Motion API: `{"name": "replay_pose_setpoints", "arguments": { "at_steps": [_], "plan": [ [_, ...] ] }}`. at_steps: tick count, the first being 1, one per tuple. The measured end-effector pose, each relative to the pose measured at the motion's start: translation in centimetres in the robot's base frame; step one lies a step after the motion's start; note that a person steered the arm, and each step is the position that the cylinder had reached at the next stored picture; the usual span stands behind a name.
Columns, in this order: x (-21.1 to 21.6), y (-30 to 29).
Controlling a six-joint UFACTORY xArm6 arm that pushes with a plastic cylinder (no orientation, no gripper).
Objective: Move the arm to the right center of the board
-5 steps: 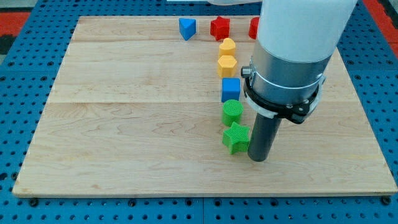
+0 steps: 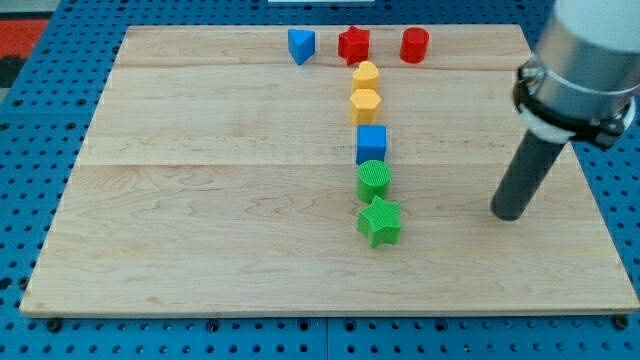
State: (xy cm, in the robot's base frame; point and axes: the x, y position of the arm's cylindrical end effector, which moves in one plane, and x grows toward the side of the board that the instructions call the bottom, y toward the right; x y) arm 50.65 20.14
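My tip [image 2: 508,215] rests on the wooden board [image 2: 200,200] near its right side, about mid-height. It stands well to the right of the green star [image 2: 379,221] and the green cylinder [image 2: 373,180], touching no block. A column of blocks runs up the middle: blue cube [image 2: 371,143], yellow hexagon [image 2: 365,104], yellow block [image 2: 366,75]. Along the top are a blue triangle [image 2: 300,45], a red star [image 2: 353,44] and a red cylinder [image 2: 414,45].
The board lies on a blue perforated table [image 2: 30,150]. The arm's body [image 2: 585,60] hangs over the board's upper right corner.
My tip has moved to the right, away from the green star, by about a hundred pixels and slightly up. The red cylinder is now uncovered. No block moved.
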Motion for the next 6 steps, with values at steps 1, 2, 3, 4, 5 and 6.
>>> {"name": "replay_pose_setpoints", "arguments": {
  "at_steps": [1,2,3,4,5,6],
  "plan": [
    [0.0,0.1],
    [-0.1,0.0],
    [-1.7,0.7],
    [-4.9,2.0],
    [-9.5,2.0],
    [-13.9,2.0]
  ]
}}
